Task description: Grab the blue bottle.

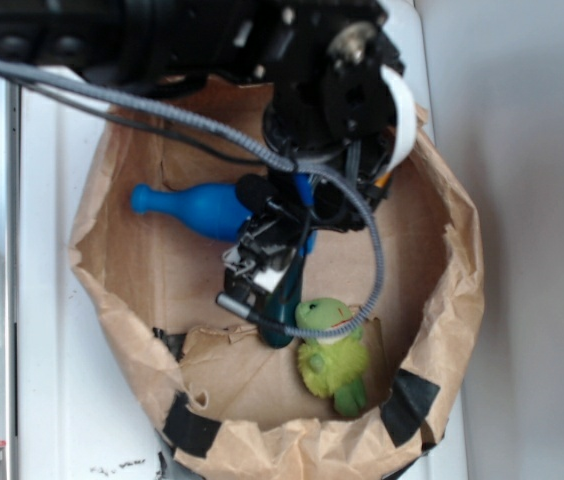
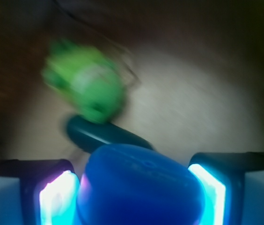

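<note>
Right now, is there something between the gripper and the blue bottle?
Nothing visible. In the wrist view the blue bottle already sits between the two fingers of the gripper; the green toy lies beyond it.

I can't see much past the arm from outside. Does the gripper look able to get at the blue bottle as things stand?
Probably yes: in the wrist view the blue bottle sits between the fingers of the gripper, nothing between them.

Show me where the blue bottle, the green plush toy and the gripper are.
blue bottle [image 1: 197, 208], exterior view, on its body.
green plush toy [image 1: 330, 352], exterior view, on its belly.
gripper [image 2: 133, 197], wrist view, midway between the fingertips.
</note>
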